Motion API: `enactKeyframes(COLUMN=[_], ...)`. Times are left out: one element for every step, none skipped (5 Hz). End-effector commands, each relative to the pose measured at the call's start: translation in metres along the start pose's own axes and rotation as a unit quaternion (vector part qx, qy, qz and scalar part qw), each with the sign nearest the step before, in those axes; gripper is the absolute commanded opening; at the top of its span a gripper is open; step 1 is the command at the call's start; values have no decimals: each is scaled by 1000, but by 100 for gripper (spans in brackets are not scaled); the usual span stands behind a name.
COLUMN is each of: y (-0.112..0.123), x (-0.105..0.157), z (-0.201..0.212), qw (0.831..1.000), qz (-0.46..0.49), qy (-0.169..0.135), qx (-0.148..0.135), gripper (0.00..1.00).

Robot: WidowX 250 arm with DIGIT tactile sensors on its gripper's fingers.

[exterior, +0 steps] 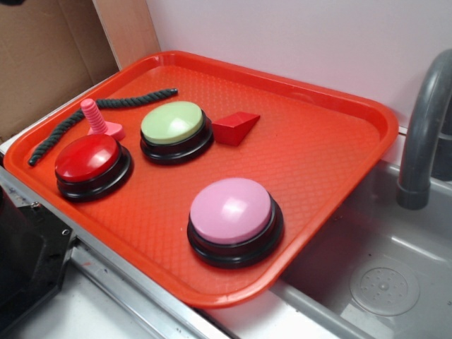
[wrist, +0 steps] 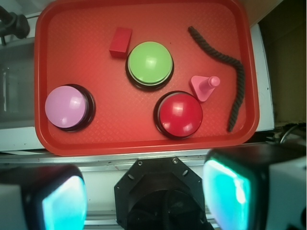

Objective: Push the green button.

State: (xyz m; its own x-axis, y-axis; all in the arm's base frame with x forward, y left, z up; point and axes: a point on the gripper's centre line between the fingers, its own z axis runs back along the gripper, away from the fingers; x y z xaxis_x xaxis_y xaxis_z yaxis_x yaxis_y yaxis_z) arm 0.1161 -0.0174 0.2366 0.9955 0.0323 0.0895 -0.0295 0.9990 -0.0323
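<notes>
The green button is a pale yellow-green dome on a black base, standing in the far middle of the orange tray. In the wrist view my gripper hangs high above the robot's base, short of the tray's near rim and well away from the button. It is open: the two teal pads stand far apart with nothing between them. The exterior view does not show the gripper.
On the tray also sit a red button, a pink button, a red wedge block, a pink peg and a dark rope. A sink with a grey faucet lies right.
</notes>
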Motion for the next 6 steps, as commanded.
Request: enactKeyframes(y=[0,31,52,71,76,62], x=[0,15,40,74,97,113], z=[0,-49,-76,-103,-126,-145], qw=[1000,998,996,996,996,996], qz=[0,8,7,10,12,-3], qy=[0,58,84,56,34,23], qx=[0,19,40,65,79,90], gripper=[100,100,100,100,100,100])
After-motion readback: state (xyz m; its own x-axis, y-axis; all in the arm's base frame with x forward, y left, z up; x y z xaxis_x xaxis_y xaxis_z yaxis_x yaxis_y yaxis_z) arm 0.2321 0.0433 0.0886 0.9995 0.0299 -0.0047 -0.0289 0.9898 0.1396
